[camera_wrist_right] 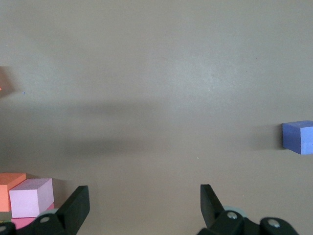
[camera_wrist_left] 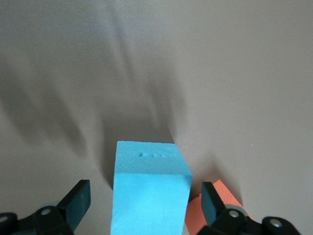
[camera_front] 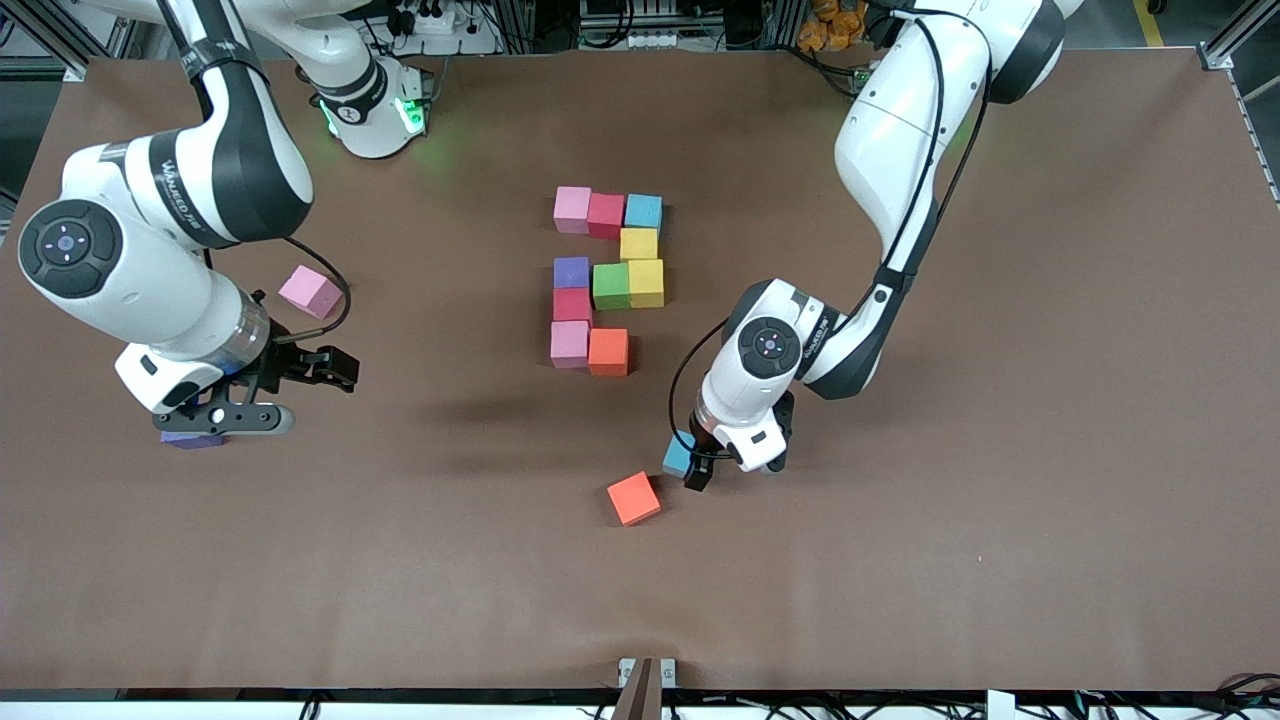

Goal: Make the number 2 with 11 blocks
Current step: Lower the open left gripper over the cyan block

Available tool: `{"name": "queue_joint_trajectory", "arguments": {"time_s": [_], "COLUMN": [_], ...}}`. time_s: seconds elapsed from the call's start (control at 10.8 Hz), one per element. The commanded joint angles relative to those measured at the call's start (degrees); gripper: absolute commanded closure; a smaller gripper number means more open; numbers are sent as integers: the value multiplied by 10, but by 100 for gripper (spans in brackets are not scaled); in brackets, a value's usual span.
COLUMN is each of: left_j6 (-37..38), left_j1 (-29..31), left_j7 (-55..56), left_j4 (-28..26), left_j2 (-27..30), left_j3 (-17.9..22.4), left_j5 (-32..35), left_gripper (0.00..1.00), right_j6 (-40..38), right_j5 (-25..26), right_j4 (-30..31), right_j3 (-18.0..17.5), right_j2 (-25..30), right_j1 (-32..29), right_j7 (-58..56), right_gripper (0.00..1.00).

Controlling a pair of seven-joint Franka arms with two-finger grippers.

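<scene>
Ten blocks lie joined as a partial number 2 [camera_front: 606,282] mid-table, from a pink block [camera_front: 572,209] farthest from the front camera to an orange one [camera_front: 608,351] nearest. My left gripper [camera_front: 700,465] [camera_wrist_left: 145,205] is low and open around a loose light blue block [camera_front: 680,453] [camera_wrist_left: 150,188], with a gap at each fingertip. A loose orange block [camera_front: 633,498] [camera_wrist_left: 215,210] lies beside it. My right gripper [camera_front: 325,368] [camera_wrist_right: 144,205] hangs open and empty toward the right arm's end. A purple block [camera_front: 190,438] [camera_wrist_right: 297,137] lies partly under that hand.
A loose pink block [camera_front: 311,292] lies beside the right arm, farther from the front camera than its hand. The right wrist view catches a pink block [camera_wrist_right: 32,197] and an orange one [camera_wrist_right: 10,188] at its edge. Brown table [camera_front: 950,500] surrounds everything.
</scene>
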State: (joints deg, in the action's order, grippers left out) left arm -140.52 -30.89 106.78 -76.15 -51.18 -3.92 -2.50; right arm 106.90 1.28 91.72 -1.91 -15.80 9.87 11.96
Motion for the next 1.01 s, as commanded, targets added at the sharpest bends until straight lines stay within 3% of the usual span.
{"name": "queue_joint_trajectory", "arguments": {"time_s": [0.0, 0.28, 0.92], "left_j6": [1, 1, 1], "left_j1": [-1, 0, -5], "left_j7": [7, -59, -85], "left_j4": [6, 7, 15], "left_j2": [-1, -6, -19], "left_j3": [4, 13, 13], "left_j5": [10, 9, 9], "left_gripper": [0, 0, 0], "right_j6": [-5, -5, -5], "right_j5": [-1, -1, -1], "right_j4": [-16, -16, -16], "right_j3": [0, 0, 0], "right_j2": [-11, -12, -14], "right_j1": [1, 2, 2], "right_j7": [10, 11, 11], "right_gripper": [0, 0, 0]}}
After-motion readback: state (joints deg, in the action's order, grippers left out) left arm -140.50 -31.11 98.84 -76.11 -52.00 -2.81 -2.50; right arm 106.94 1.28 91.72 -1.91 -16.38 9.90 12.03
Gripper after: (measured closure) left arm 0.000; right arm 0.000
